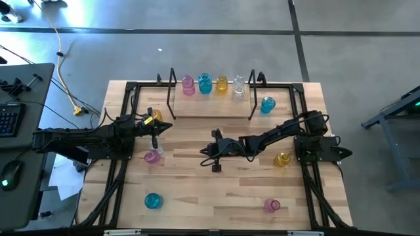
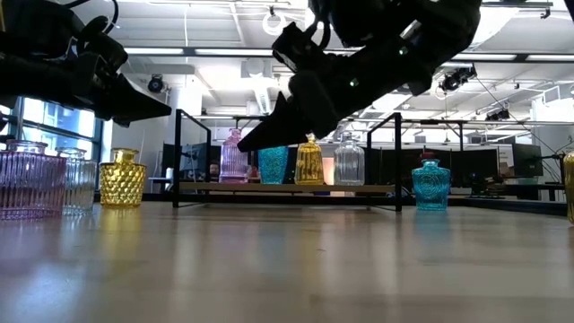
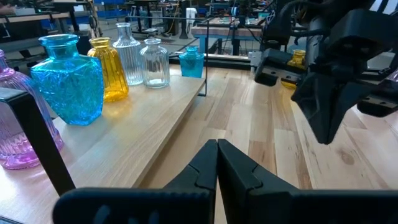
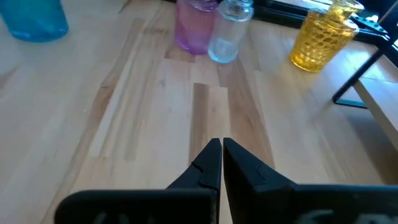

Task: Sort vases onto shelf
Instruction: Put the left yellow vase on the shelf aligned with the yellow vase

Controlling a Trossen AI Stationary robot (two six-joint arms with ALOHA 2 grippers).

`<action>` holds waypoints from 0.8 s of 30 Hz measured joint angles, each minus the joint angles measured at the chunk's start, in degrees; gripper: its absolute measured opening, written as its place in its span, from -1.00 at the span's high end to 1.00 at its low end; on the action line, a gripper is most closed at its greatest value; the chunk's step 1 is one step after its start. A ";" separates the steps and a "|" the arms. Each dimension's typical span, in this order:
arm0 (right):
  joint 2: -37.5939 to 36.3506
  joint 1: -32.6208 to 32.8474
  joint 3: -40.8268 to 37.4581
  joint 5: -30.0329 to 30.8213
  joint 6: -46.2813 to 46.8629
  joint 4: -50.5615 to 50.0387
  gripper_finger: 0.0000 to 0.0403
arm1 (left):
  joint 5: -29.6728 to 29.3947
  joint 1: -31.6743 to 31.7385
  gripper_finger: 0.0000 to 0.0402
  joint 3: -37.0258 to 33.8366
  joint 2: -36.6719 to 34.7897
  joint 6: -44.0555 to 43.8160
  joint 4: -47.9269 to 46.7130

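The vases already sorted stand in a row on the shelf at the far side of your table: a pink vase, a teal vase, a yellow vase and two clear vases. Just beside the shelf's right post you see another teal one on the wood. Loose on the table are a yellow vase near the left arm, a pink vase with a clear vase beside it, a teal vase at the near left, a pink vase at the near right, and a yellow vase by the right arm's base. Your left gripper hangs above the table near the pink-and-clear pair, fingers pressed together and empty. Your right gripper reaches to mid-table, fingers likewise together, holding nothing.
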 joint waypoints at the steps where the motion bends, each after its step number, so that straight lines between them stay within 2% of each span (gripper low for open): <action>1: -0.13 0.31 -0.01 -0.01 -0.75 0.00 1.00 | -0.02 0.00 1.00 0.00 -0.02 -0.02 0.00; 4: -0.33 1.06 0.02 -0.08 -1.25 -0.13 1.00 | -0.01 -0.01 1.00 0.00 -0.02 -0.02 0.00; 13: -3.90 4.56 -0.01 0.32 1.78 -10.65 1.00 | -0.02 -0.02 1.00 0.00 -0.01 -0.01 -0.01; 24: -4.01 7.18 -0.03 0.54 1.91 -14.58 1.00 | -0.02 -0.02 1.00 0.00 0.00 -0.02 -0.01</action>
